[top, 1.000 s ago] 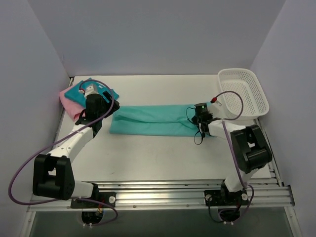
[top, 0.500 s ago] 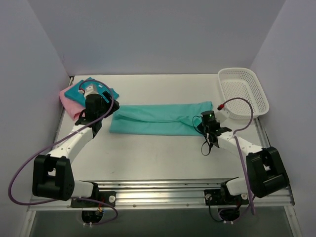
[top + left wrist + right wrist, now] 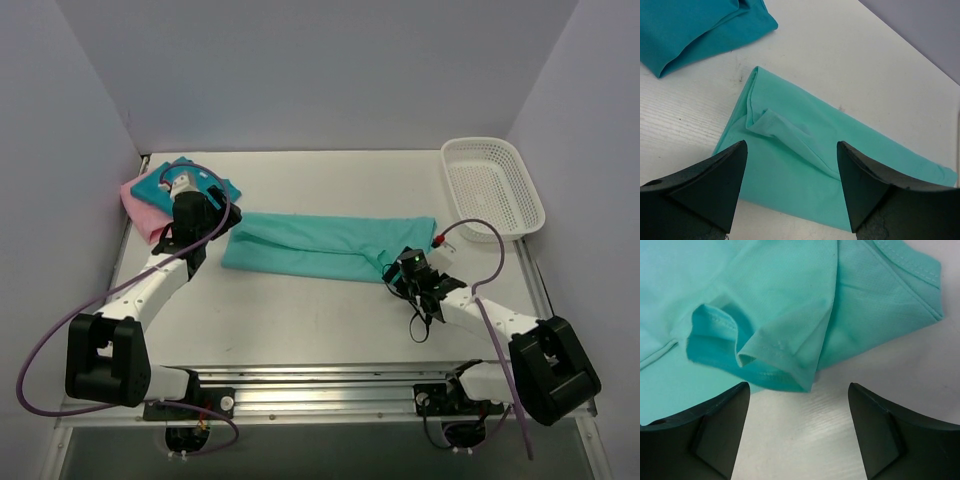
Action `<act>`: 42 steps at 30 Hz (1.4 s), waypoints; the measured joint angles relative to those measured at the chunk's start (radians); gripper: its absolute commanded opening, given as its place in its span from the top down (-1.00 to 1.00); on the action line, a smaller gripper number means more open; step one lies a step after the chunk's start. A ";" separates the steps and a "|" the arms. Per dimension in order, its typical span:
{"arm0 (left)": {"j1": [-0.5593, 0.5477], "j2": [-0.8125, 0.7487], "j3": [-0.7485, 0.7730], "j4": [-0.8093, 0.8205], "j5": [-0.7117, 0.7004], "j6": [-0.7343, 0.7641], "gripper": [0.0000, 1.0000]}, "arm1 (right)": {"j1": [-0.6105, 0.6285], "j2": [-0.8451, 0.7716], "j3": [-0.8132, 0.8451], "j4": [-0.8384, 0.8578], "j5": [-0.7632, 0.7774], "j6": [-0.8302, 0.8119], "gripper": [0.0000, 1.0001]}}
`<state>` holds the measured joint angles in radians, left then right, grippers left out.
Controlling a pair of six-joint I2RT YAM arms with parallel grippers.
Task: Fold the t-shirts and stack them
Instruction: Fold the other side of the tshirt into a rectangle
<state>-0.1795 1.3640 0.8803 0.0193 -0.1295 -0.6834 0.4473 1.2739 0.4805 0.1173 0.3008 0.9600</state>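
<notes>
Sea-green tee [image 3: 320, 245]: folded into a long flat strip, sleeve hem rumpled at its right end; lies left of the basket [image 3: 530, 195].
Teal-blue tee [image 3: 224, 188]: folded, atop the pink tee, far left of the basket.
Pink tee [image 3: 140, 205]: underneath, left edge showing.

Plain sea-green tee [image 3: 320, 245], teal-blue tee [image 3: 222, 188], pink tee [image 3: 140, 212], white mesh basket [image 3: 482, 143]

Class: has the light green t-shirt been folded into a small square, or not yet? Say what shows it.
Not yet: the green t-shirt lies in one long strip, folded lengthwise only.
</notes>
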 measured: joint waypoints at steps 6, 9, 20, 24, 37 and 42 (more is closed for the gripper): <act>0.002 0.000 0.000 0.000 -0.002 0.000 -0.62 | 0.032 -0.087 0.083 -0.110 0.032 0.005 -0.50; 0.004 0.001 0.000 0.002 -0.002 0.000 -0.61 | 0.032 -0.095 0.153 -0.121 0.047 -0.008 -0.25; 0.005 0.009 -0.003 0.017 -0.003 0.001 -0.61 | -0.041 0.236 0.375 -0.004 0.087 -0.092 1.00; 0.005 0.009 -0.008 0.023 -0.002 0.002 -0.61 | -0.047 0.364 0.376 0.019 0.084 -0.090 1.00; 0.006 0.010 -0.019 0.039 -0.001 0.011 -0.61 | -0.026 0.429 0.376 0.064 0.067 -0.071 1.00; 0.006 0.013 -0.019 0.045 -0.001 0.011 -0.61 | 0.007 0.341 0.347 0.053 0.064 -0.071 1.00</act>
<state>-0.1738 1.3766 0.8612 0.0643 -0.1303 -0.6724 0.4545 1.6146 0.8276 0.1707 0.3653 0.8890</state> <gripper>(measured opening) 0.809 0.001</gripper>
